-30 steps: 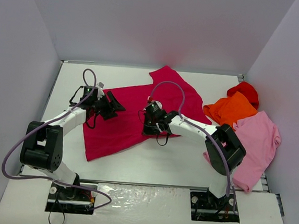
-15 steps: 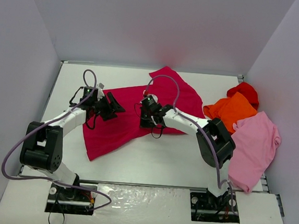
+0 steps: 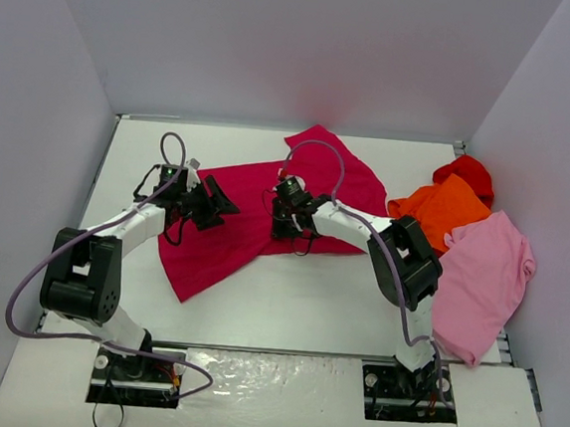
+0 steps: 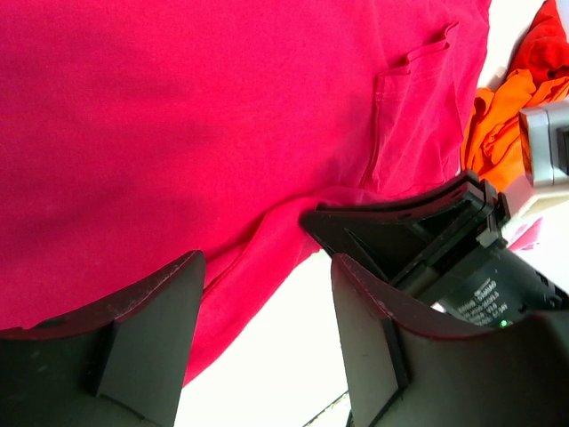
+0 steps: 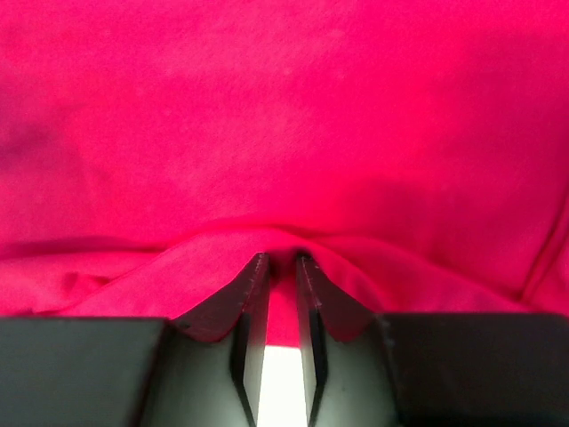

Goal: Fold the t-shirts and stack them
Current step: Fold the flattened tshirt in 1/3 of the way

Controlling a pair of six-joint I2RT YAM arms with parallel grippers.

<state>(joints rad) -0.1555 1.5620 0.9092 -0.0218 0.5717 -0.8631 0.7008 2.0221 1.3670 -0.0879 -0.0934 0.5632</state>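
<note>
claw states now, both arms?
Left claw: open, nothing between its fingers, over the crimson t-shirt.
Right claw: nearly closed, just opening to let go of a fold of the crimson t-shirt.

The crimson t-shirt (image 3: 224,248) is soft matt cloth with stitched seams, the orange t-shirt (image 3: 445,208) and light pink t-shirt (image 3: 485,271) look like the same matt cloth, the fingers (image 4: 147,329) are matt black plastic, and the white surface (image 3: 297,305) is smooth.

The only lettering was a few lines of tiny white print (image 4: 484,290) on the black body of the right hand (image 4: 313,216), at about four o'clock in the left wrist view. It was too small and blurred to read.
</note>
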